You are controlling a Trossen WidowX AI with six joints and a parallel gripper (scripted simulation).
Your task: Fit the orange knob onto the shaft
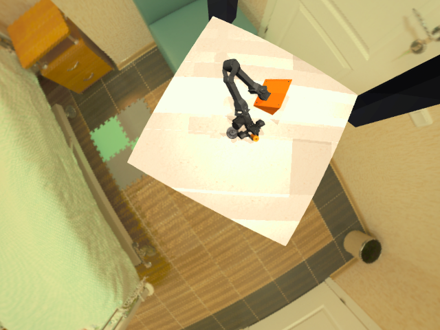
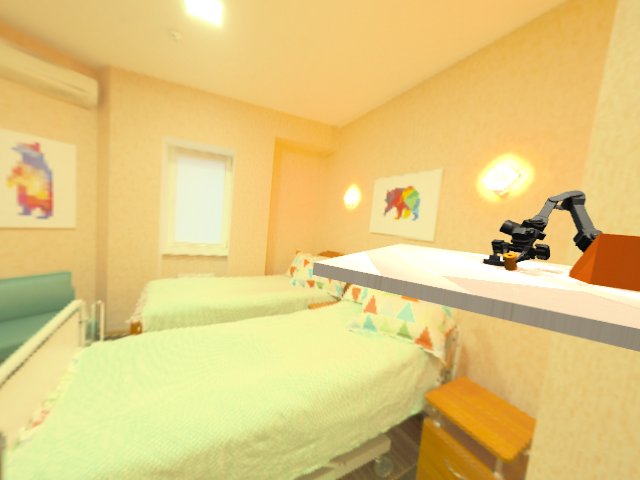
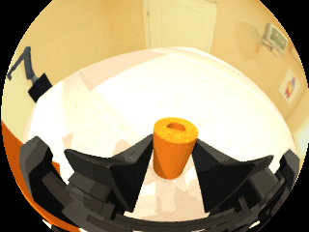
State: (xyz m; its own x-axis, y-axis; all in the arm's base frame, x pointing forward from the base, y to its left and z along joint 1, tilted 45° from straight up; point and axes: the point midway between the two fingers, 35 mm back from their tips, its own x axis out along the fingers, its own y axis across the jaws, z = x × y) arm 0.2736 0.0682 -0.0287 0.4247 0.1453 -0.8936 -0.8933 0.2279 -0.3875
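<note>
The gripper is shut on the orange knob, with one finger on each side of it. In the wrist view the knob's holed end faces up and away from the gripper, and the hole's lower edge looks flat. In the exterior view the knob looks roughly upright, low over the table. The dark round pedestal stands apart from the knob, to its left in the top and exterior views. The pedestal is not seen in the wrist view. The shaft's flat side cannot be made out.
An orange slanted block stands on the table, beside the dark arm. One gripper finger and the wrist parts are close to the pedestal in the top view.
</note>
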